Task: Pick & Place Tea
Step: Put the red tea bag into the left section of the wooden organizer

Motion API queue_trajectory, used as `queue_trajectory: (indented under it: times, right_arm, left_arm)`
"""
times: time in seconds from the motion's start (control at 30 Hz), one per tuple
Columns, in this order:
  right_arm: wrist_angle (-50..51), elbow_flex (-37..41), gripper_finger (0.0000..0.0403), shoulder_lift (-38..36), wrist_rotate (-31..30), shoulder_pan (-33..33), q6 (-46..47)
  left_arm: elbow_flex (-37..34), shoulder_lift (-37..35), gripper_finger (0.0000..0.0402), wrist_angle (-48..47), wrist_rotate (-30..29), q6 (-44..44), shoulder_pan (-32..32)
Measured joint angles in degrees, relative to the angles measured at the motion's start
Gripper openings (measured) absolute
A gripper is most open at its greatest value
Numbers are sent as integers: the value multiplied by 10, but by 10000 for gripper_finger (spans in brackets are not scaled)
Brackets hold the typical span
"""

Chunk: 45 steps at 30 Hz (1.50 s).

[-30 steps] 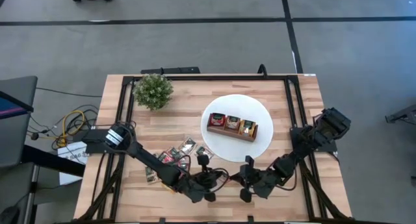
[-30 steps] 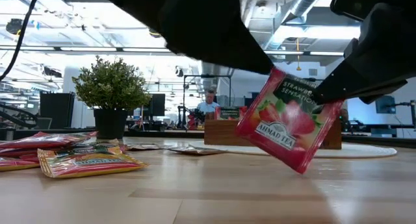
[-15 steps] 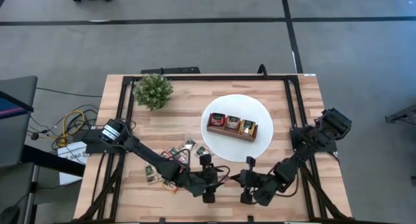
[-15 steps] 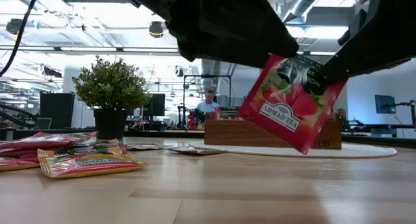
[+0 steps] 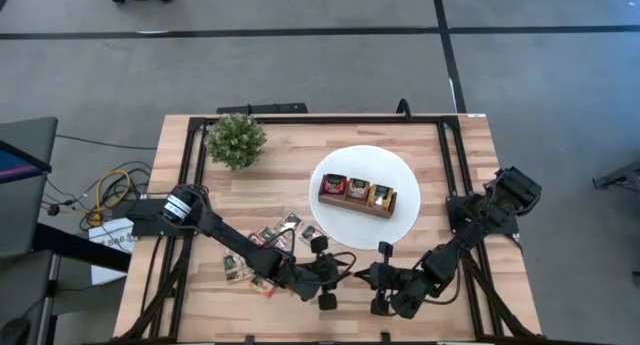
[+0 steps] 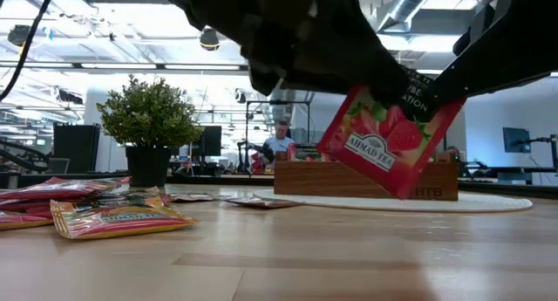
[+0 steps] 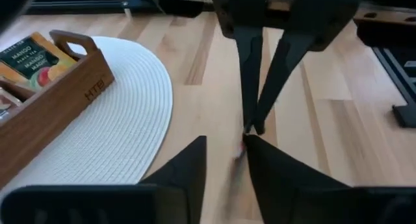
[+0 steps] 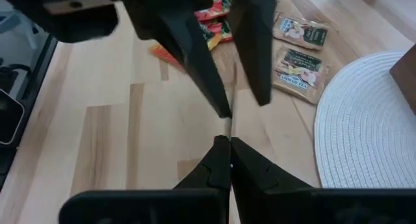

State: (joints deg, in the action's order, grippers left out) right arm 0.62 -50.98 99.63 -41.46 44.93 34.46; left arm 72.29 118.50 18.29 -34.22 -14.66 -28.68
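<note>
A red strawberry tea sachet [image 6: 388, 144] hangs tilted above the table's near middle, between my two grippers. My right gripper [image 8: 226, 145] comes from the table's right and is shut on it. My left gripper [image 7: 224, 152] faces it from the left, open, with its fingers standing either side of the sachet's edge. More tea sachets [image 5: 265, 247] lie flat on the wood to the left. The wooden tray [image 5: 357, 195] with sachets upright in its compartments rests on the white plate [image 5: 400, 165]. My right gripper pinches the sachet's upper right corner [image 6: 427, 96] between its two fingertips, slanting down from the table's right side. The sachet hangs below them, tilted and clear of the table. My left gripper: I cannot tell whether either finger touches the sachet.
A small green plant [image 5: 236, 140] stands at the far left. Loose sachets [image 6: 113, 215] lie by the table's near left. The plate's rim [image 7: 140, 113] is close beside both grippers. Bare wood lies under the hanging sachet.
The sachet has risen a little and turned, its lower corner now higher above the table. My right gripper has gone up slightly with it and rolled. My left gripper has rolled in place beside it.
</note>
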Motion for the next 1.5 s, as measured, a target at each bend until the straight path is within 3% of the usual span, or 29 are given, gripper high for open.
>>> queue_trajectory:
  times: [0.17,0.23,0.5,0.73,0.9,1.03,1.17,1.5]
  right_arm:
    - [2,0,0,0,-1,0,0]
    - [4,0,1,0,0,0,5]
    - [101,0,61,-16,4,30,108]
    - [98,0,95,-17,-8,38,110]
    - [96,0,98,-17,-7,37,111]
    - [96,0,98,-17,-6,37,111]
    - [96,0,98,-17,-5,38,111]
    - [92,0,98,-17,-5,38,111]
  left_arm:
    - [0,11,27,16,11,11,2]
    - [0,12,8,16,-12,16,0]
    - [0,-38,1,-71,-116,49,15]
    - [0,-84,0,-60,-114,144,99]
    - [0,-84,0,-64,-21,166,182]
    - [-12,-84,0,-45,18,165,235]
    - [-30,-97,0,-23,97,135,274]
    - [-158,-138,0,106,120,98,304]
